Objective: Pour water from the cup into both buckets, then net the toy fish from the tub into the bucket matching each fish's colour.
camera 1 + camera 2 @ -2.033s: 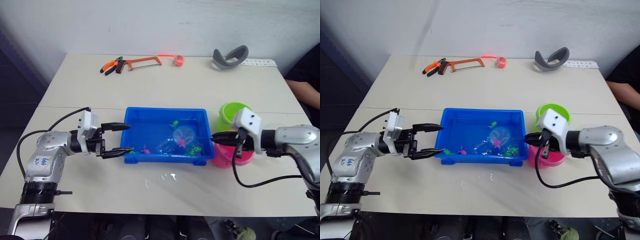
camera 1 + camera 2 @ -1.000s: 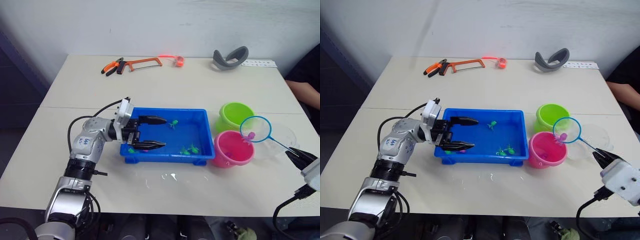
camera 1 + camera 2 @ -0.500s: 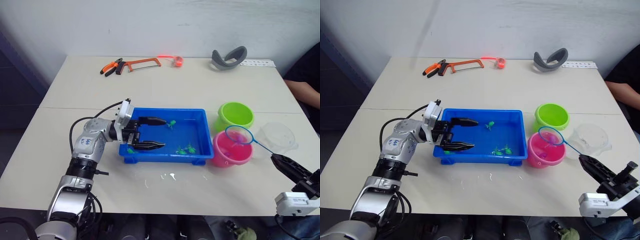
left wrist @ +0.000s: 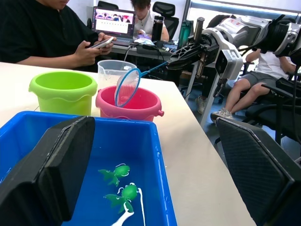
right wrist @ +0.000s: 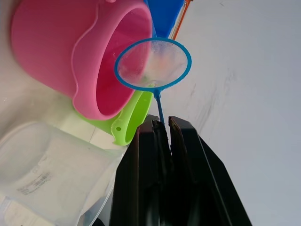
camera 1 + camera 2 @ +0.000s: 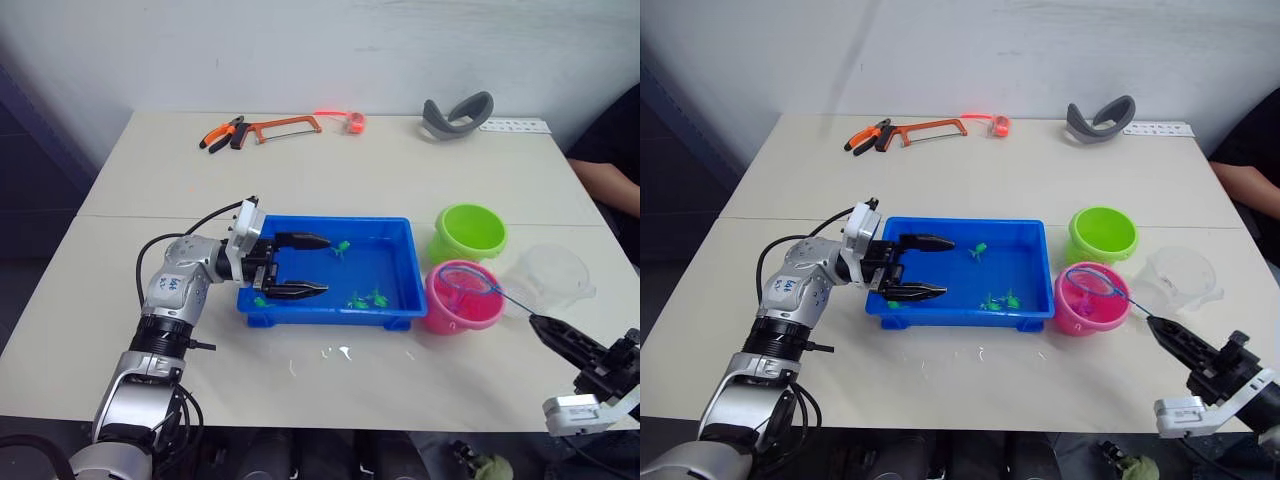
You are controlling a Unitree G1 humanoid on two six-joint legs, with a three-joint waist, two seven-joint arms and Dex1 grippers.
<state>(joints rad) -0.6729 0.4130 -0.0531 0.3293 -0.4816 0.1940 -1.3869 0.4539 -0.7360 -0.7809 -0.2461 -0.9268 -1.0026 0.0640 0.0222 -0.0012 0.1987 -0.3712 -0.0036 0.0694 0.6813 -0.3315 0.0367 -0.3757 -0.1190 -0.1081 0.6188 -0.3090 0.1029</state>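
Here the net (image 6: 1092,283) hangs tilted over the mouth of the pink bucket (image 6: 1080,312), its blue hoop above the rim, and its thin handle runs back toward five o'clock into the right gripper (image 5: 162,125). That gripper's two black fingers are pinched together on the stick. There are two buckets: the pink one sits just off the tub's right end, and the green bucket (image 6: 1103,235) stands just beside it at about one o'clock. One clear cup (image 6: 1177,279) rests on the table at roughly three o'clock from the pink bucket, close by.

The blue tub (image 6: 1038,302) lies at nine o'clock from the buckets. I count three green fish in its water: one (image 6: 980,248) near the far wall, and a pair (image 6: 1000,300) close together by the near wall. Something green shows under the left gripper, too small to tell what.

The left gripper (image 6: 918,267) hovers over the tub's left end with its fingers spread wide, holding nothing.

At twelve o'clock, well apart on the table (image 6: 840,190), lie one pair of orange pliers (image 6: 866,134), one hacksaw (image 6: 928,128) and one grey headset (image 6: 1100,118).
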